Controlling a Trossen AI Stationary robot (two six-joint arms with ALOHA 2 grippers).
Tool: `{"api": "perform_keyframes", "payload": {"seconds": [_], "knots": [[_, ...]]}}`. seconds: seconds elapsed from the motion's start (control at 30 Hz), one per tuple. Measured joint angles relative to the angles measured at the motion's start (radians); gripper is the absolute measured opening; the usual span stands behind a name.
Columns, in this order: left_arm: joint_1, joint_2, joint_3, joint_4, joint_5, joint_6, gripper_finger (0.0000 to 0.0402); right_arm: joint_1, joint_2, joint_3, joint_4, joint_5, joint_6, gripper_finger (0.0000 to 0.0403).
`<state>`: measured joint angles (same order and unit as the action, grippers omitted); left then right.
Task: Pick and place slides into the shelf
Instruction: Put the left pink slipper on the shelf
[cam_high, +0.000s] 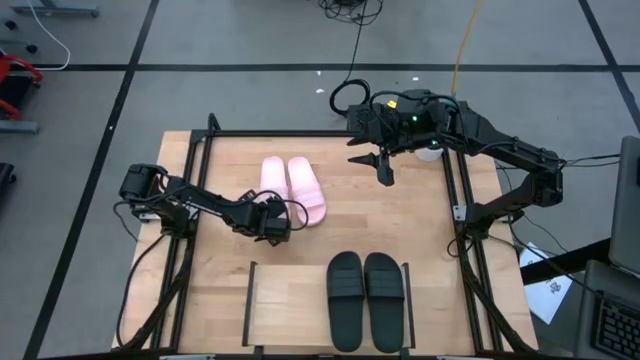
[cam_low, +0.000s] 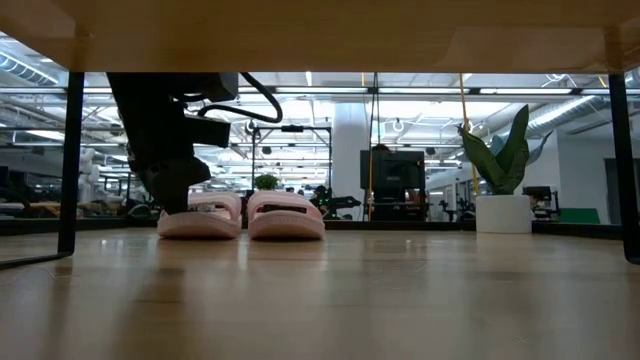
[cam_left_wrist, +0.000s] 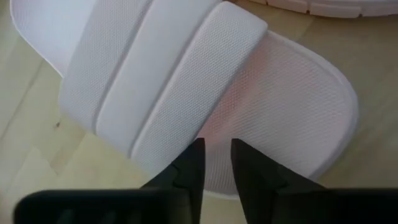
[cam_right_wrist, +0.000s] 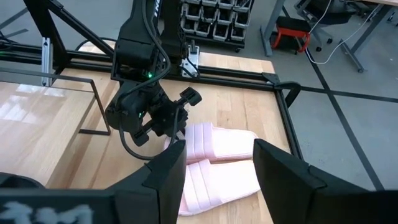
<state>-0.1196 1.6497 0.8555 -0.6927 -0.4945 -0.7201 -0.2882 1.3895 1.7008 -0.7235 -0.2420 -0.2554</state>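
Note:
Two pale pink slides (cam_high: 290, 188) lie side by side, soles down, on the wooden tabletop at its middle left. Two black slides (cam_high: 365, 298) lie on the right part of the shelf (cam_high: 290, 310) at the near edge. My left gripper (cam_high: 275, 222) hangs slanting down over the near end of the left pink slide (cam_left_wrist: 186, 81). Its fingers (cam_left_wrist: 216, 155) stand a narrow gap apart at the edge of the broad strap (cam_left_wrist: 168, 134). My right gripper (cam_high: 385, 172) hangs open and high over the table's far right, with nothing between its fingers (cam_right_wrist: 217, 171). My left gripper comes slanting down at the left pink slide's strap edge (cam_left_wrist: 186, 146), above the footbed. Nothing shows between the fingertips but the footbed behind them. I cannot tell whether the fingertips touch the strap or the footbed.
A black metal frame (cam_high: 455, 215) runs round the table. The shelf's left part is bare between its thin black end rails (cam_high: 250, 300). Bare wood lies between the pink slides and the shelf. A potted plant stands on the table at its far right corner, and beyond the table are cables (cam_high: 350, 95).

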Motion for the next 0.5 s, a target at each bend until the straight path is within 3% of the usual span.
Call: {"api": "perform_keyframes", "payload": {"seconds": [0.27,0.5], "knots": [[0.0,-0.017,0.034,0.009,0.007,-0.016,0.0155,0.0,0.0,0.0,-0.007,0.0,-0.016,0.0178],[-0.001,-0.028,0.071,-0.008,0.002,0.021,0.0172,0.0,0.0,0.0,-0.007,0.0,-0.019,0.0178]]}}
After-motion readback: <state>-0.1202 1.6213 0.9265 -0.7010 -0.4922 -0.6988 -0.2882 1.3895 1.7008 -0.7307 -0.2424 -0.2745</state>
